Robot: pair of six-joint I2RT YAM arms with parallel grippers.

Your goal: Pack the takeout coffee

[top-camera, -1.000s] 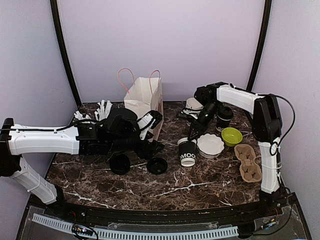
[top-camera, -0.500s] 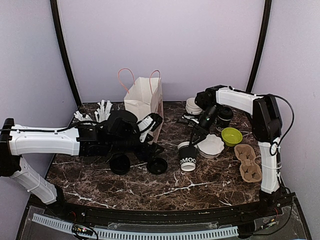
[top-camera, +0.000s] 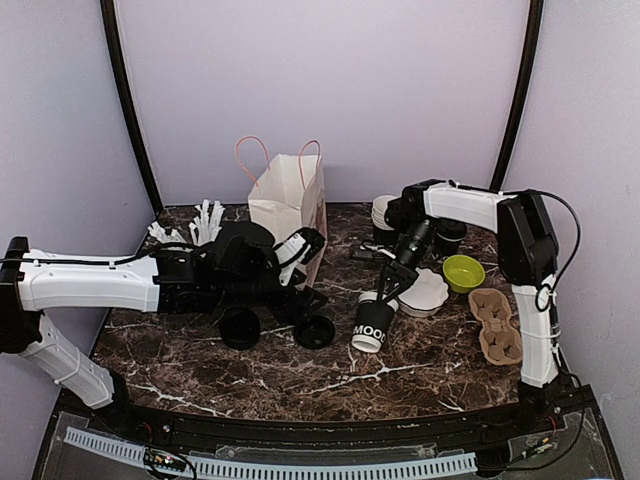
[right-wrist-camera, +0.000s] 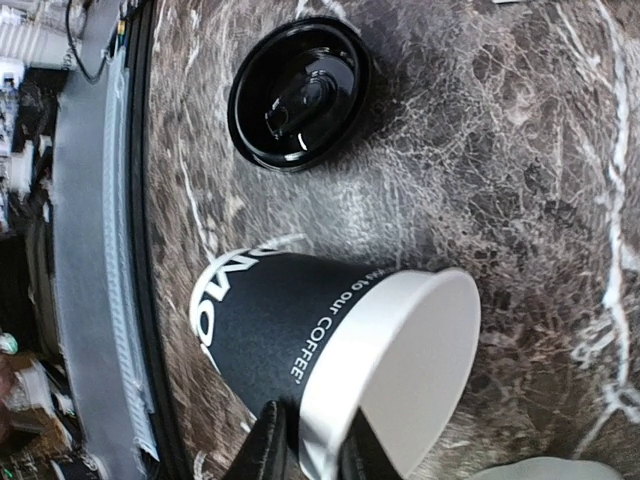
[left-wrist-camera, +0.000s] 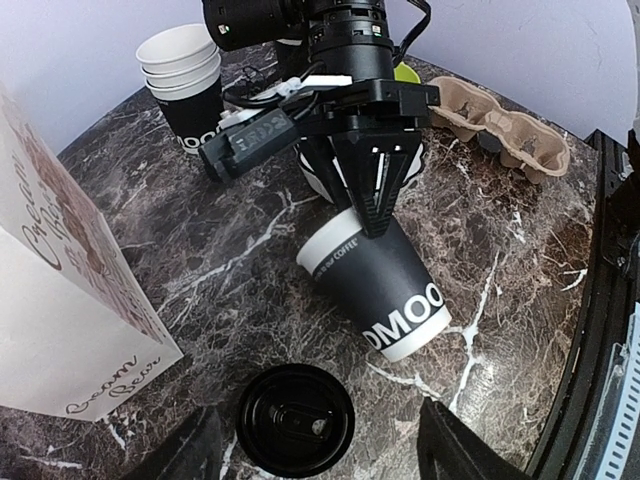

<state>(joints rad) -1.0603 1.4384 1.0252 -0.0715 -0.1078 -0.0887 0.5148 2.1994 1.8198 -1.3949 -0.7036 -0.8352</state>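
We're looking at a robot test cell dressed up as a coffee counter. Plain lilac walls [top-camera: 330, 90] close in on three sides and curved black poles [top-camera: 125, 100] frame the back. The left arm [top-camera: 90, 280] and right arm [top-camera: 525, 260] are bolted at the near edge of a marble-look desk [top-camera: 420, 370]. The props say café: paper bag [top-camera: 290, 200], black paper cup [top-camera: 372, 325], and a cardboard cup carrier [top-camera: 497, 325] by the right edge.

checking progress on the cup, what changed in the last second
The right fingers, pinching the rim of the lidless black cup, drew it toward the near edge, held at a slant; it was already tipped before. The left arm, two black lids and paper bag stayed put.
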